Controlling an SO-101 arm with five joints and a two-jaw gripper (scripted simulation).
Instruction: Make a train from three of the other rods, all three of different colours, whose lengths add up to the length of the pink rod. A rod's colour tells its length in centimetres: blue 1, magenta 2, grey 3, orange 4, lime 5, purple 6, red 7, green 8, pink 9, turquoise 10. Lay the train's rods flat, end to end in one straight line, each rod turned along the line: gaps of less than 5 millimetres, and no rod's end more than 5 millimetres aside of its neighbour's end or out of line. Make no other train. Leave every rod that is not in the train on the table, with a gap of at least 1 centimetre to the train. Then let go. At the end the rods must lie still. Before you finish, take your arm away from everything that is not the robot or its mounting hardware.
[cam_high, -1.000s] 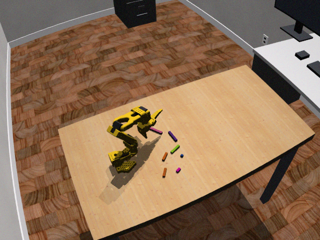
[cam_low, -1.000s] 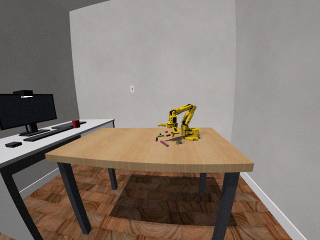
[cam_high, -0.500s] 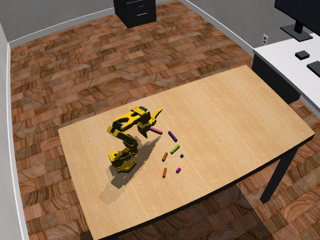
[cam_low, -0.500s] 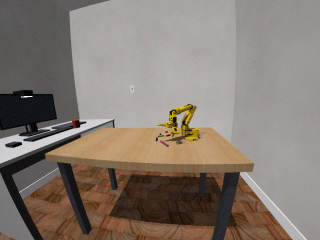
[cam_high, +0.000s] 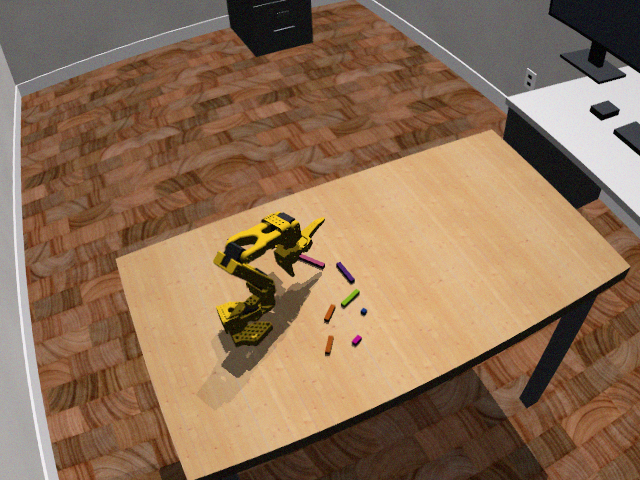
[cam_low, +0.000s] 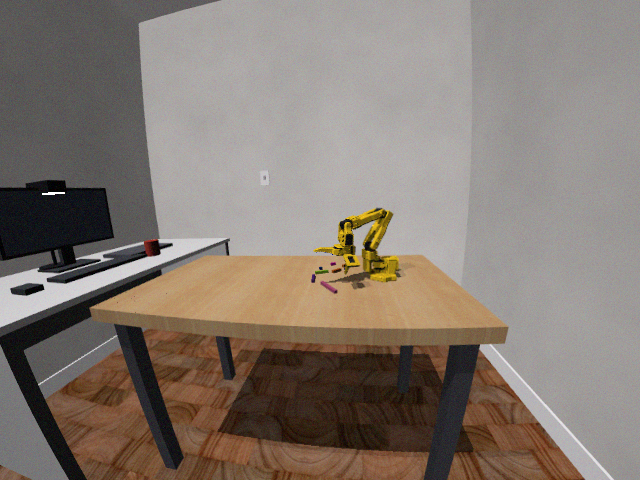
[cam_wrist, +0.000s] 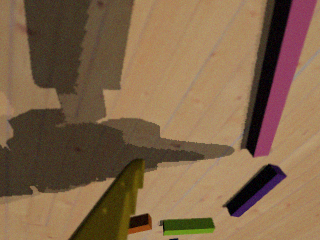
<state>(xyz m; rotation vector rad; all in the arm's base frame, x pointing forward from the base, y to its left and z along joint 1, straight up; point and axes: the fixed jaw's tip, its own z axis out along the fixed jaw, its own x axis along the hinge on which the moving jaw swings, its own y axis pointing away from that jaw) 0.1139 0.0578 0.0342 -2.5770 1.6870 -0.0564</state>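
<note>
beside the wide-open end effector (cam_high: 303, 246), pink rod (cam_high: 312, 260), purple rod (cam_high: 345, 272)

1. A light wooden table (cam_high: 465, 217) on dark legs carries the yellow arm's base (cam_high: 255, 330).
2. Pink rod (cam_high: 312, 261) lies nearest the arm.
3. Purple rod (cam_high: 345, 272) lies just beside it, apart.
4. Lime rod (cam_high: 349, 298), blue rod (cam_high: 363, 311) and magenta rod (cam_high: 356, 339) lie separately.
5. Two orange rods (cam_high: 329, 312) (cam_high: 328, 344) lie apart, roughly parallel.
</note>
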